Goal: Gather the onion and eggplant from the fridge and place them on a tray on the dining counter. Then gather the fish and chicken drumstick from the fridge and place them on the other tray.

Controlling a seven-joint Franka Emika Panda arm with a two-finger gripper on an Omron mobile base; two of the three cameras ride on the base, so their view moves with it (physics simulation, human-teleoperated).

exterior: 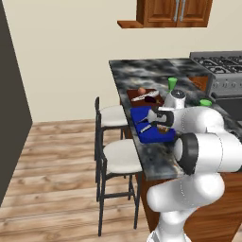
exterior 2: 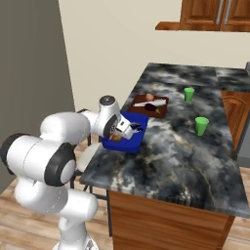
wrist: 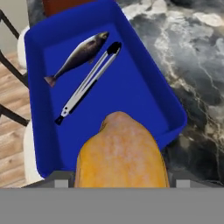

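A blue tray (wrist: 174,110) sits near the dining counter's stool-side edge, with a grey fish (wrist: 78,54) and metal tongs (wrist: 89,81) lying in it. My gripper (exterior 2: 119,132) hovers low over the tray's near end, shut on the golden chicken drumstick (wrist: 120,151), which hides the fingertips in the hand view. The drumstick (exterior: 163,128) hangs just above the tray (exterior: 142,116). Farther along the counter a brown tray (exterior 2: 164,102) holds the onion (exterior 2: 149,97) and the dark eggplant (exterior 2: 152,106), beside a pale utensil.
Two green cups (exterior 2: 189,93) (exterior 2: 201,125) stand on the marble counter (exterior 2: 185,151) to the right of the trays. Two white-seated stools (exterior: 120,156) (exterior: 111,116) line the counter's edge. A stove (exterior: 222,71) is at the far right, and a dark fridge wall (exterior: 9,118) at the left.
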